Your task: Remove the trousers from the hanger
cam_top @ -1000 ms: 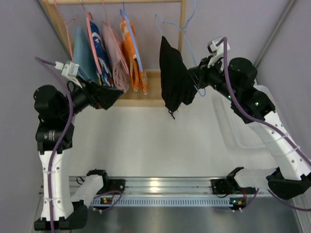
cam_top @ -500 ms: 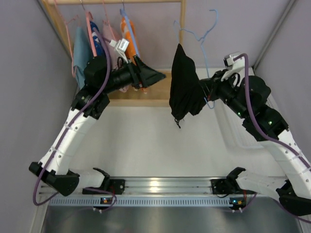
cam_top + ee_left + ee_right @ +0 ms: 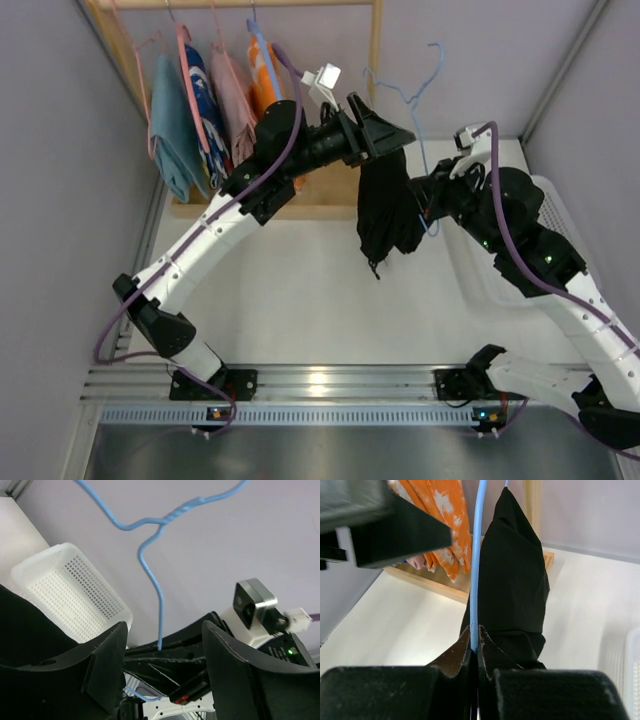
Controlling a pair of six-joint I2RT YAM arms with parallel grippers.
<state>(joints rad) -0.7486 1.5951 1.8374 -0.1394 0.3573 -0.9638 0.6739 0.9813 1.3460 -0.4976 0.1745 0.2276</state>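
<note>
Top external view: the white table point(image 3: 300, 300) fills the middle, with a wooden rack point(image 3: 375, 40) at its 12 o'clock edge. The left arm point(image 3: 215, 235) stretches from 7 o'clock up toward 1 o'clock. The right arm point(image 3: 540, 260) bends in from 4 o'clock. The black trousers point(image 3: 385, 210) hang on the hanger point(image 3: 477, 555), a blue wire one, in the air just past the centre at 1 o'clock, off the rack. A white basket point(image 3: 70, 595) sits at 3 o'clock. The orange trousers point(image 3: 450, 515) hang on the rack at 11 o'clock beside other clothes point(image 3: 175, 110). The left claw point(image 3: 163, 630) is spread wide over the top of the black trousers, with the wire just beyond its fingertips. The right claw point(image 3: 474, 640) is pinched tight on the wire beside the cloth.
</note>
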